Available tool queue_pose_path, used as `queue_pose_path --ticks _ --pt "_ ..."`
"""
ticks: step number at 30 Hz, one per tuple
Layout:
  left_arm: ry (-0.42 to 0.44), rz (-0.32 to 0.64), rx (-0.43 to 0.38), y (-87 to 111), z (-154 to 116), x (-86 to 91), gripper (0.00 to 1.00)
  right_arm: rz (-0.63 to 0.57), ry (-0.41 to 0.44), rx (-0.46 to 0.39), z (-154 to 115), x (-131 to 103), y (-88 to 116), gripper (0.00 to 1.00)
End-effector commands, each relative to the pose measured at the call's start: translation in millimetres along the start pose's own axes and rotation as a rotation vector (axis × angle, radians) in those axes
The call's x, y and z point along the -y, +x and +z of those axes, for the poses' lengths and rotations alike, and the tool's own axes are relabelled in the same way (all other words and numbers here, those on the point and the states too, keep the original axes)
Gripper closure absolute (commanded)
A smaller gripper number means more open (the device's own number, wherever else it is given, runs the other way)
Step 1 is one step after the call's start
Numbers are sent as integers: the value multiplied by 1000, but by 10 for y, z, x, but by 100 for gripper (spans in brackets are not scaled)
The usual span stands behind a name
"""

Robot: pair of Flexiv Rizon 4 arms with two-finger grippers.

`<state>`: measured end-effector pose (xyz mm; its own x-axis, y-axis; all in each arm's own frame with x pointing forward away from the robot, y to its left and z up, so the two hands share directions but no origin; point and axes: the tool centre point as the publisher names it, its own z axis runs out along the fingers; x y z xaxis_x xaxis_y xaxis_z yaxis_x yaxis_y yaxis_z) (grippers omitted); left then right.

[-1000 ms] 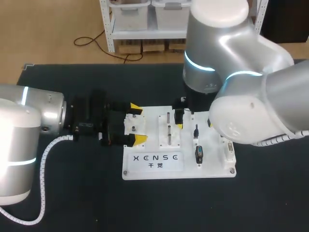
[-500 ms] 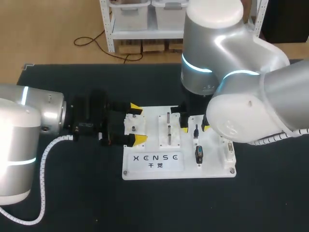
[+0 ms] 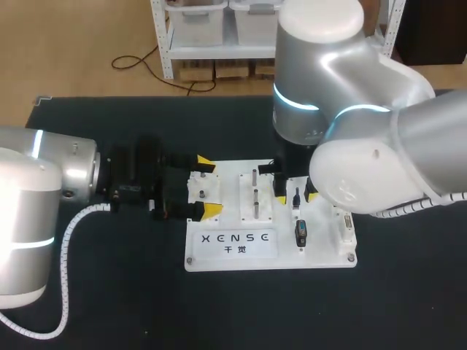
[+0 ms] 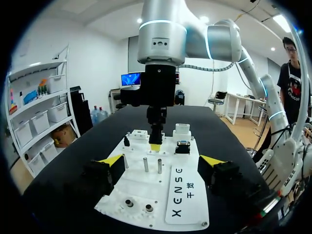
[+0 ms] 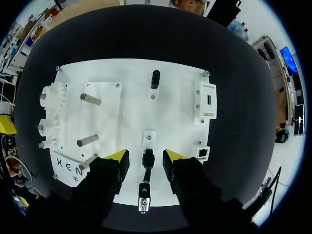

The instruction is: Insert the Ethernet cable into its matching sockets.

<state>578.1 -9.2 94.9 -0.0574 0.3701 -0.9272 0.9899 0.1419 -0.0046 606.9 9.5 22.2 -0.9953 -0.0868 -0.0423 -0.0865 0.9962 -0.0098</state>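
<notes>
Zero plugging done at this point, I'd say.

Head view: the white board (image 3: 321, 255) sits on the black desk (image 3: 109, 292). My left end effector (image 3: 209, 187) hangs over the white board's left end with its fingers spread. My right end effector (image 3: 295, 193) is down around the black plug (image 3: 296, 198), mostly hidden under the arm.

Left wrist view: the left end effector (image 4: 161, 160) is wide open above the white board (image 4: 141, 187), pinching nothing. The right end effector (image 4: 156, 145) points straight down at the far half.

Right wrist view is the clearest. The right end effector (image 5: 146, 156) is spread, and the black plug (image 5: 147, 158) stands between its fingers with a gap on each side, so it's not gripped. What looks like the socket (image 5: 203, 153) sits at the white board's (image 5: 131, 117) edge, just beside one finger, and it's empty.

Left to do: grab, lift, carry over, push in.
</notes>
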Motion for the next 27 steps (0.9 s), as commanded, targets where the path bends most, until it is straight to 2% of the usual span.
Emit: queue_pose_path --ticks 1,6,12,14,27 --pt "-7 3 8 18 10 7 0 0 3 -6 13 -1 -8 59" --pt "-7 3 8 18 10 7 0 1 6 -13 37 0 2 65" --pt "-7 3 8 18 10 7 0 0 5 -18 48 -7 9 78" --pt "-7 3 8 18 10 7 0 0 5 -18 48 -8 10 100" --pt "-7 3 8 18 10 7 0 11 7 -4 -58 55 -15 100"
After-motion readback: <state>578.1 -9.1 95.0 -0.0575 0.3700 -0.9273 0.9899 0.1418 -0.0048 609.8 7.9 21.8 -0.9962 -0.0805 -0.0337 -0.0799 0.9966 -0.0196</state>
